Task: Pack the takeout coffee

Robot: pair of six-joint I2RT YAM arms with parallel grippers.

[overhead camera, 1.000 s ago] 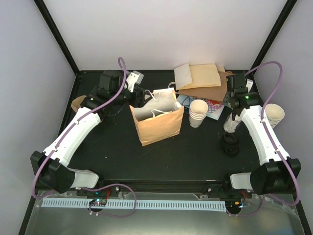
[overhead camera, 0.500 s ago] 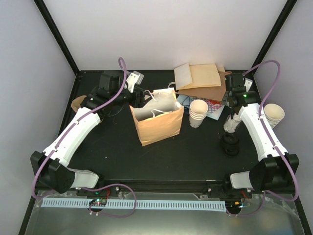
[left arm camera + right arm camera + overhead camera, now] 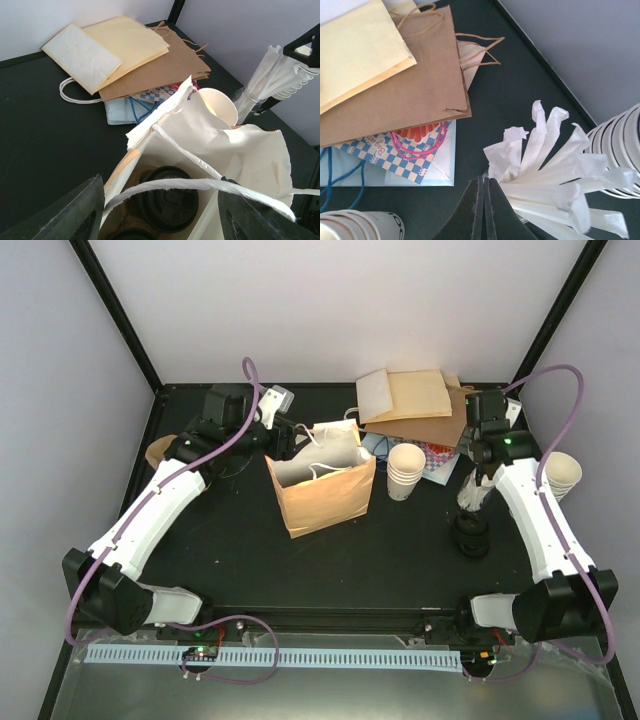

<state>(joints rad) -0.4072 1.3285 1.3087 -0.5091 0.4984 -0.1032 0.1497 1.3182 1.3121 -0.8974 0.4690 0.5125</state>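
A brown paper bag (image 3: 325, 495) stands open at the table's middle. The left wrist view looks down into it: the black lid of the takeout coffee (image 3: 167, 197) shows at the bottom, the cup under it hidden. The edge of another dark round shape (image 3: 125, 234) lies just below. My left gripper (image 3: 290, 440) hangs open over the bag's mouth (image 3: 167, 220), the bag's white handle (image 3: 200, 184) running across between the fingers. My right gripper (image 3: 478, 455) is shut, right beside a bunch of paper-wrapped straws (image 3: 560, 175).
Flat paper bags (image 3: 415, 405) are piled at the back. A stack of lidless cups (image 3: 405, 472) stands right of the bag, another (image 3: 558, 475) at the far right. Black lids (image 3: 471, 537) are stacked in front of the straws (image 3: 472, 495). A brown tray (image 3: 158, 450) lies at the left.
My right gripper has closed from partly open to shut, its arm shifting slightly by the straws. The left arm and the bag have not moved.
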